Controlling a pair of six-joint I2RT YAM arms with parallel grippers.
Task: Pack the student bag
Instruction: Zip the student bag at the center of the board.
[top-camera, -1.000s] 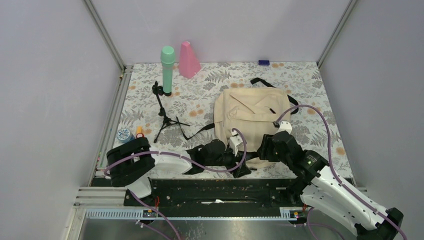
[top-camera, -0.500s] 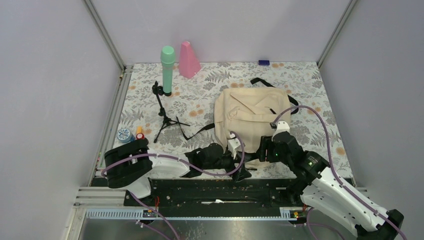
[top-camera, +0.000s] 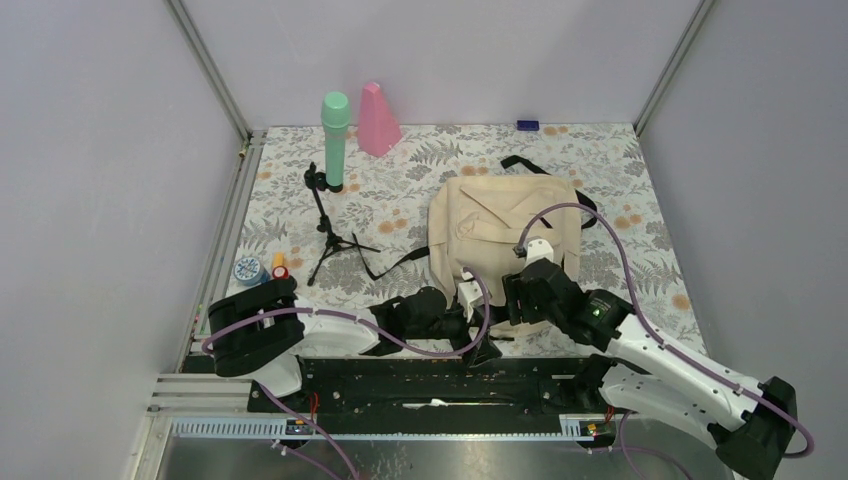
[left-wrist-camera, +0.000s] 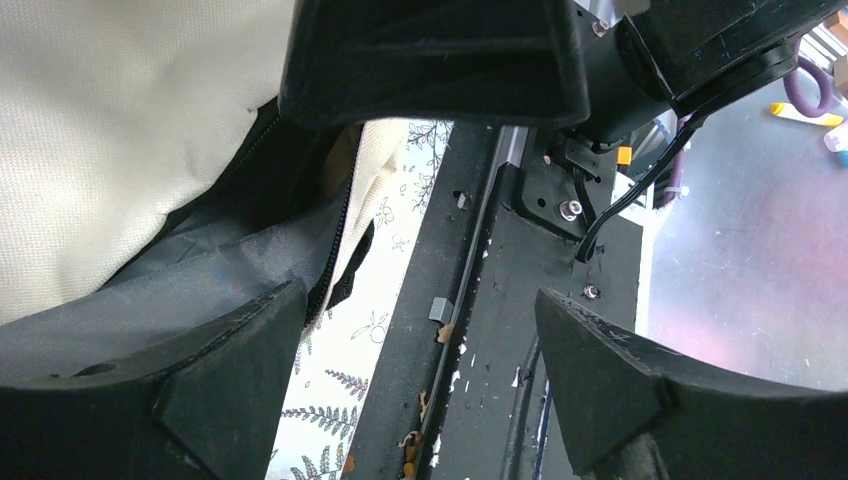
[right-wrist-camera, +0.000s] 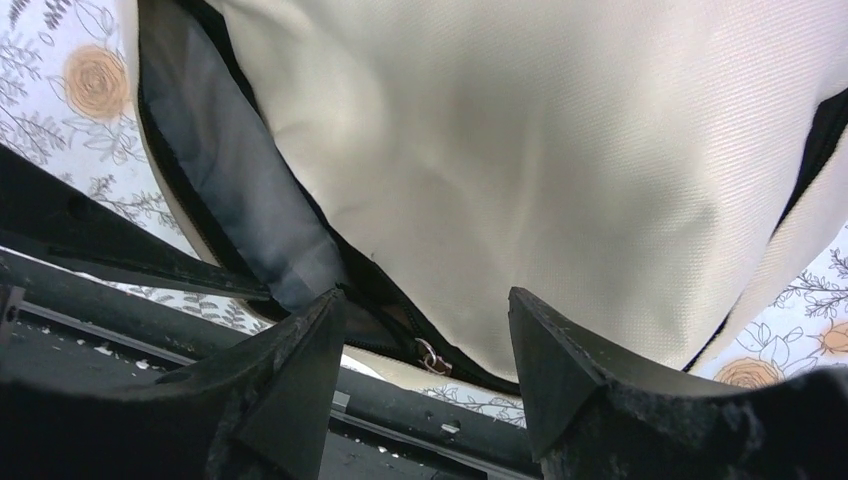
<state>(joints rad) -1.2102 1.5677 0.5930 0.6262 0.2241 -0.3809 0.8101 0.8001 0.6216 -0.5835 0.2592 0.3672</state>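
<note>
The cream student bag (top-camera: 505, 225) lies flat on the floral table, its zipped opening toward the near edge. My left gripper (top-camera: 478, 330) is open at the bag's near left corner; its wrist view shows cream fabric (left-wrist-camera: 110, 120), grey lining and black zipper beside the left finger, nothing between the jaws (left-wrist-camera: 420, 350). My right gripper (top-camera: 512, 300) is open over the bag's near edge. Its wrist view shows the cream bag (right-wrist-camera: 520, 150), grey lining (right-wrist-camera: 230, 190) and a small metal zipper pull (right-wrist-camera: 432, 357) between the fingers.
A green microphone (top-camera: 334, 138) on a small black tripod (top-camera: 326, 225) and a pink cone (top-camera: 377, 118) stand at the back left. A blue tape roll (top-camera: 247, 270) and a small orange item (top-camera: 279, 265) lie at left. A black rail (top-camera: 430, 375) runs along the near edge.
My right gripper has barely moved along the bag's near edge and is opening. The left gripper shifted slightly. The bag has not moved.
</note>
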